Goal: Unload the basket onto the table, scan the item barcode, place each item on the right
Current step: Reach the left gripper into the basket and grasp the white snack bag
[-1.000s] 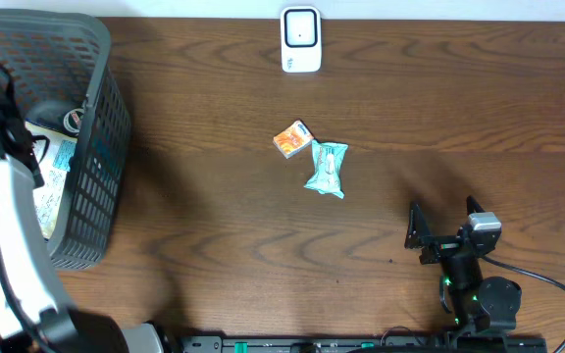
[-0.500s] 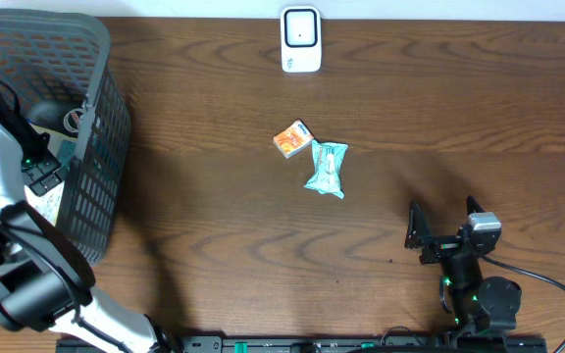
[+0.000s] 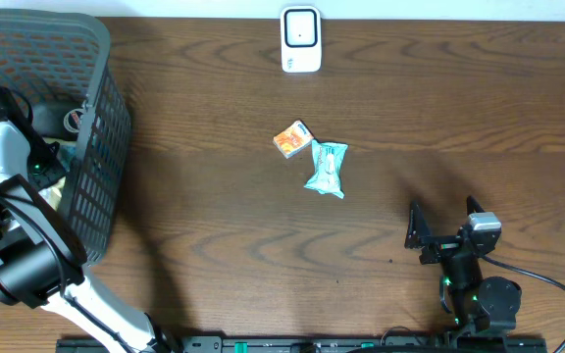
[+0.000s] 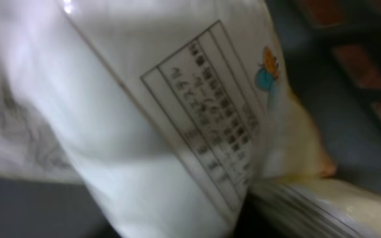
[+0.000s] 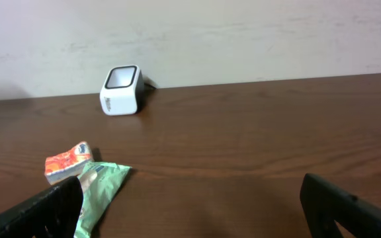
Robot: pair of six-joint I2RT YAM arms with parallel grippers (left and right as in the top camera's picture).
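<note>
White packet (image 4: 131, 119) in basket (image 3: 101, 147), left claw (image 3: 49, 165) close, right claw (image 5: 190, 201) wide

**Brown wooden table** (image 3: 214, 226): bare board around 6 o'clock and from 1 to 2 o'clock, open to passage.

**Obstacles:**
- **Dark grey plastic mesh basket** (image 3: 106, 147), 9 o'clock. High walls, entry from above only. The inside is crowded by the left arm (image 3: 13, 255) and a white printed packet (image 4: 144, 132).
- **White box-shaped scanner** (image 3: 301, 39), 12 o'clock.
- **Small orange packet** (image 3: 291, 139) just beside a **mint-green wrapper** (image 3: 326, 168), at centre. An open lane lies between the pair and the scanner.
</note>
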